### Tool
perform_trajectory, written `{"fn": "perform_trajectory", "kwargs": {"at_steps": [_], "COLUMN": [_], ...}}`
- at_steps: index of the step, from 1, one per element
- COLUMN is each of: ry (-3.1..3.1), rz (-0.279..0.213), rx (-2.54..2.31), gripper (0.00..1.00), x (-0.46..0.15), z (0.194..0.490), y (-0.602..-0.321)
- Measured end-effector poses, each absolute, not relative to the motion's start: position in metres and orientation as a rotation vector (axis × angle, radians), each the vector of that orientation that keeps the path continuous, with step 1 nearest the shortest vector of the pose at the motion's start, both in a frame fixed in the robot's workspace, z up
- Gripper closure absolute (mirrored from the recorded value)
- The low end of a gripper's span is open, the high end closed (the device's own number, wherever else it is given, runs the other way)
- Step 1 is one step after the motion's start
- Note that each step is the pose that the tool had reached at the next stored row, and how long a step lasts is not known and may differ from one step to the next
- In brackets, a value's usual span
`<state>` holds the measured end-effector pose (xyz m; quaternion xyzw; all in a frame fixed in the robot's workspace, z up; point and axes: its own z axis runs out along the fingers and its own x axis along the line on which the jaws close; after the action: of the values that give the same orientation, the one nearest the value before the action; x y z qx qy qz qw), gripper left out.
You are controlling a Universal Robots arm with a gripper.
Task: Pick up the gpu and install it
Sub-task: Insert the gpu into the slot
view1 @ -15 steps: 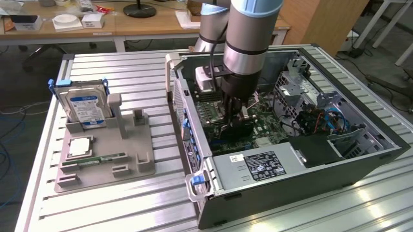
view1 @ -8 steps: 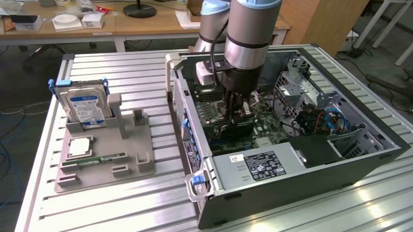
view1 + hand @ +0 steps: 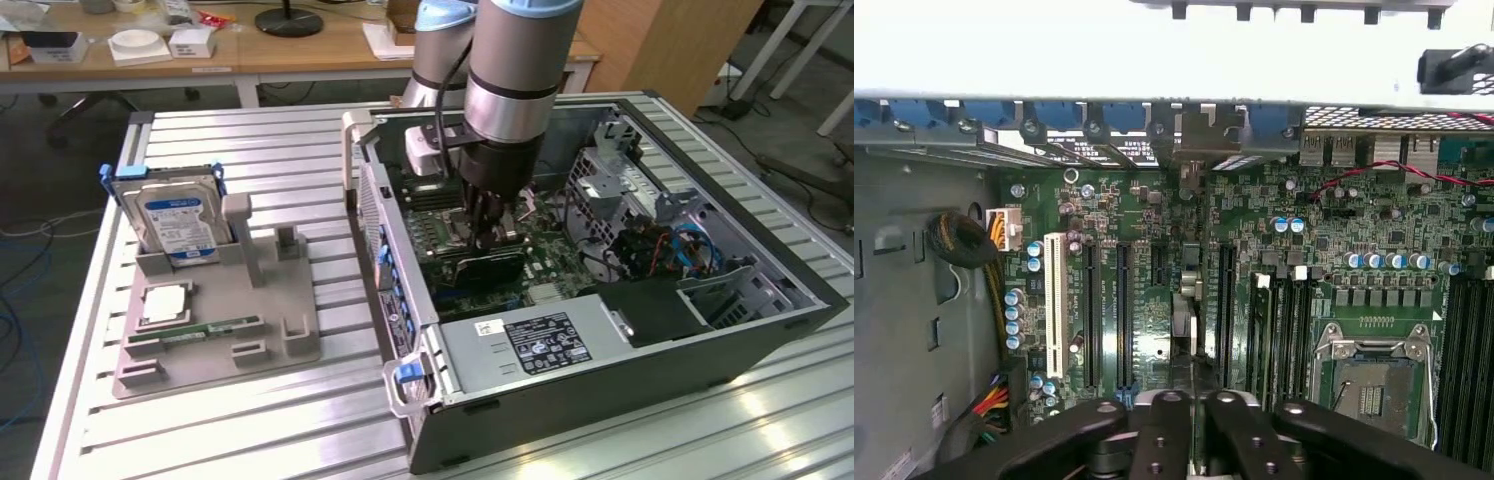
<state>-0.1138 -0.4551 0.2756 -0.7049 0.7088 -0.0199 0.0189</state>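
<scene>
On the left part of the table [image 3: 267,430] we see a grey holder [image 3: 254,300]. A hard drive [image 3: 174,215] stands upright at its far left corner, with a square chip [image 3: 163,303] and a green memory stick [image 3: 200,329] lying nearer the holder's front edge. Just to the exterior view's right of the holder lies the open computer case [image 3: 747,335], and the arm [image 3: 521,70] reaches down into its middle. The gripper [image 3: 483,238] is closing just behind the graphics card [image 3: 483,268], which lies low over the green main board [image 3: 1154,300], among the long black slots. We cannot tell whether the card is seated in a slot. Near the case's front edge sits the power supply [image 3: 534,345], and blue cables [image 3: 694,245] lie towards its right wall.
</scene>
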Motion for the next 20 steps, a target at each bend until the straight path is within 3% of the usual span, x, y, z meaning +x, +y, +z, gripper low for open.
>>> {"fn": "perform_trajectory", "kwargs": {"at_steps": [20], "ry": [2.200], "rz": [-0.062], "rx": [-2.188], "gripper": [0.90], "x": [-0.091], "z": [0.270], "y": [-0.455]}}
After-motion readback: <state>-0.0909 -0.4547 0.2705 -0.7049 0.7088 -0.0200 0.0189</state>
